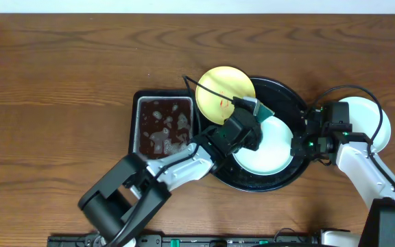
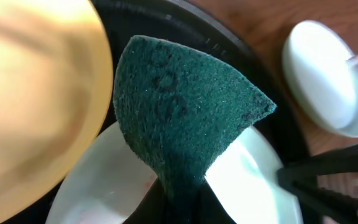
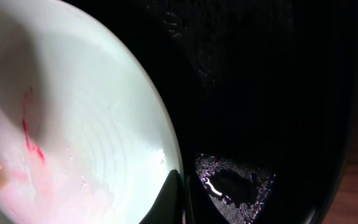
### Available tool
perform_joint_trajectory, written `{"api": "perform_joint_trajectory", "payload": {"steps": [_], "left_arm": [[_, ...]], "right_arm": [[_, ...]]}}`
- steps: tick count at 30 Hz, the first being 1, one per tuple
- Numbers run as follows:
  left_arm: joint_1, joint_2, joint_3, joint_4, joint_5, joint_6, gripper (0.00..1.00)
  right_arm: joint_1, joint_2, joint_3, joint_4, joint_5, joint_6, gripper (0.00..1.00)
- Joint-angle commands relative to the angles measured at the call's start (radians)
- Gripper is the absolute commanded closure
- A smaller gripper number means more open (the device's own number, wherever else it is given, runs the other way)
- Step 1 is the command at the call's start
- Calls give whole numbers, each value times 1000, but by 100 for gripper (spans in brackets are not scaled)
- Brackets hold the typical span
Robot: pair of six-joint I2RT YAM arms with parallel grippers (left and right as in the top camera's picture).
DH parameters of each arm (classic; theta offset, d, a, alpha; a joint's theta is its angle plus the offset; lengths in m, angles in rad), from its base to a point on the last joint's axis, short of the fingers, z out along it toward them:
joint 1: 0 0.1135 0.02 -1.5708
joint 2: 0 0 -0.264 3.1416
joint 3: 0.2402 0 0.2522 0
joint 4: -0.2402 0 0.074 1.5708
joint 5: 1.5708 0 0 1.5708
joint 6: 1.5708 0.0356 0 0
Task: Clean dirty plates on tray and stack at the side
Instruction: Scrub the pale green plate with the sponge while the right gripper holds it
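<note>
Left claw (image 1: 252, 115): mine, closed hard on the sponge, nothing else in its grip; it hangs over the tray where the yellow plate and the mint plate meet.
Sponge (image 2: 185, 112): dark green, rough, pinched at its lower end and fanning upward into a wedge. From my wrist it covers part of both plates below, and I cannot tell whether it touches either.
Right claw (image 1: 299, 145): mine, set at the right rim of the mint plate. One dark finger (image 3: 166, 202) lies against that rim; the claw is shut, but I cannot tell whether it pinches the plate.
Tray (image 1: 286, 96): round, glossy black, raised rim, on the table right of centre. A small puddle (image 3: 235, 183) lies on its floor just beside the mint plate.
Yellow plate (image 1: 219, 92): lies across the tray's upper-left rim, its edge reaching over the pan's corner. It has small red marks on its face.
Mint plate (image 1: 269, 154): inside the tray, in the lower middle, with a red smear (image 3: 30, 140) on its face.
Pale plate (image 1: 382, 123): on the table outside the tray, to the right, partly behind my right arm.
Pan (image 1: 134, 127): rectangular, holding brown foamy liquid, directly left of the tray.
Table (image 1: 60, 82): brown wood.
</note>
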Motion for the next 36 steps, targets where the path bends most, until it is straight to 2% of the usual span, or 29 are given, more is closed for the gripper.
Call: {"api": "perform_joint_trajectory", "payload": {"steps": [1, 4, 10, 13, 18, 25, 31, 36], "left_arm": [[1, 56, 0, 8, -11, -8, 92], [1, 82, 0, -10, -11, -8, 92], [1, 72, 4, -205, 86, 3, 93], [1, 47, 23, -304, 177, 48, 93], [1, -16, 131, -452, 217, 180, 93], [-2, -5, 167, -340, 68, 191, 93], [-2, 79, 167, -226, 66, 191, 92], [-2, 148, 167, -235, 77, 186, 92]], "right_arm": [[16, 2, -2, 2, 1, 8, 99], [16, 2, -2, 2, 1, 8, 99], [16, 2, -2, -3, 1, 8, 99], [16, 2, -2, -3, 1, 8, 99], [16, 2, -2, -2, 1, 8, 99], [16, 2, -2, -2, 1, 8, 99], [17, 2, -2, -2, 0, 8, 99], [16, 2, -2, -2, 1, 8, 99]]}}
